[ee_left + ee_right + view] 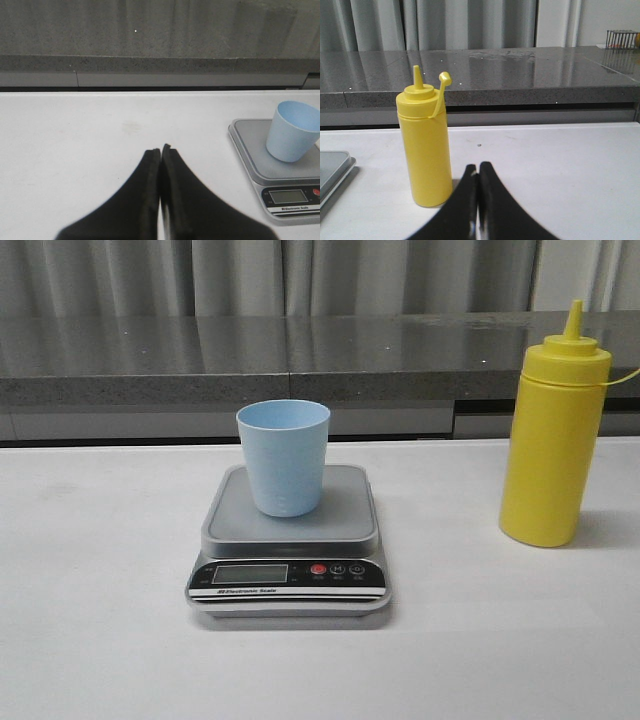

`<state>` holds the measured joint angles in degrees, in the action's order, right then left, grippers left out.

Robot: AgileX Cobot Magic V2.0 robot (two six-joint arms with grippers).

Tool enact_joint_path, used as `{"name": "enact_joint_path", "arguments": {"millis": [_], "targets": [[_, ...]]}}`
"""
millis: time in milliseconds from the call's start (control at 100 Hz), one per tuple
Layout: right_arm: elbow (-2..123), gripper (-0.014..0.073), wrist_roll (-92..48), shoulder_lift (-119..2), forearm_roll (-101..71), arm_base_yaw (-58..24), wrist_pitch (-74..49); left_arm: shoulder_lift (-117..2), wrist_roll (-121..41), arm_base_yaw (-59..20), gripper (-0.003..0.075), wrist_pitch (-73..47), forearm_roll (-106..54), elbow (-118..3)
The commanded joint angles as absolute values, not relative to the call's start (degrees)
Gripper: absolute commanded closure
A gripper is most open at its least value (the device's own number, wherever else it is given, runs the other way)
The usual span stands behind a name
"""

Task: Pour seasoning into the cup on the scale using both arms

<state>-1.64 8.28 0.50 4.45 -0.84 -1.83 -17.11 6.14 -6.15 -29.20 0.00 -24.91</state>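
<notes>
Looking forward over the table: the light blue cup (283, 457) stands upright on the grey platform of the scale (288, 545), roughly centred and slightly toward the rear, mouth open upward. The scale sits mid-table with its black front panel, LCD and red button (318, 569) facing the camera; the display reads too faintly to tell. The yellow seasoning bottle (553, 440) stands upright on the white table (100, 580), well apart from the scale on the robot's right side, nozzle pointing up. Neither arm shows in this view. Left wrist view: the left gripper (161, 150) has its black fingers pressed together, tips touching, holding nothing, above bare table; the scale (280, 175) with the cup (292, 131) on it sits off to one side, apart from the fingers. Right wrist view: the right gripper (478, 166) is likewise closed, fingers together and empty; the seasoning bottle (425, 150) stands just beside the fingertips, not touching, its tethered cap (445, 77) hanging open off the nozzle. A corner of the scale platform (332, 172) shows at the frame edge.
</notes>
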Motion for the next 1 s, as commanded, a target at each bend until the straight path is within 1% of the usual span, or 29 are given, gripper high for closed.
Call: {"name": "enact_joint_path", "arguments": {"millis": [0, 180, 320, 430, 560, 690, 750, 810, 990], "targets": [[-0.6, 0.0662, 7.7, 1.9, 5.2, -0.5, 2.4, -17.3, 6.6, -6.0, 0.0741, -24.1, 0.0, -24.8], [-0.6, 0.0662, 7.7, 1.9, 5.2, -0.5, 2.4, -13.9, 6.6, -5.0, 0.0741, -19.7, 0.0, -19.8], [-0.6, 0.0662, 7.7, 1.9, 5.2, -0.5, 2.4, -10.1, 4.2, -3.3, 0.0741, -8.7, 0.0, -12.3], [-0.6, 0.0662, 7.7, 1.9, 5.2, -0.5, 2.4, -7.2, 2.9, -1.4, 0.0741, -2.7, 0.0, -6.6], [-0.6, 0.0662, 7.7, 1.9, 5.2, -0.5, 2.4, -2.8, 2.9, 0.2, 0.0741, -2.0, 0.0, -2.4], [-0.6, 0.0662, 7.7, 1.9, 5.2, -0.5, 2.4, 2.1, 2.9, 0.2, 0.0741, -1.9, 0.0, 0.6], [-0.6, 0.0662, 7.7, 1.8, 5.2, -0.5, 2.4, 1.8, 2.9, 0.2, 0.0741, 0.0, 0.0, 2.1], [-0.6, 0.0662, 7.7, 1.8, 5.2, -0.5, 2.4, 2.0, 2.9, 0.2, 0.0741, -1.7, 0.0, 2.4], [-0.6, 0.0662, 7.7, 1.8, 5.2, -0.5, 2.4, 2.0, 2.9, 0.2, 0.0741, -1.8, 0.0, 2.4]]}}
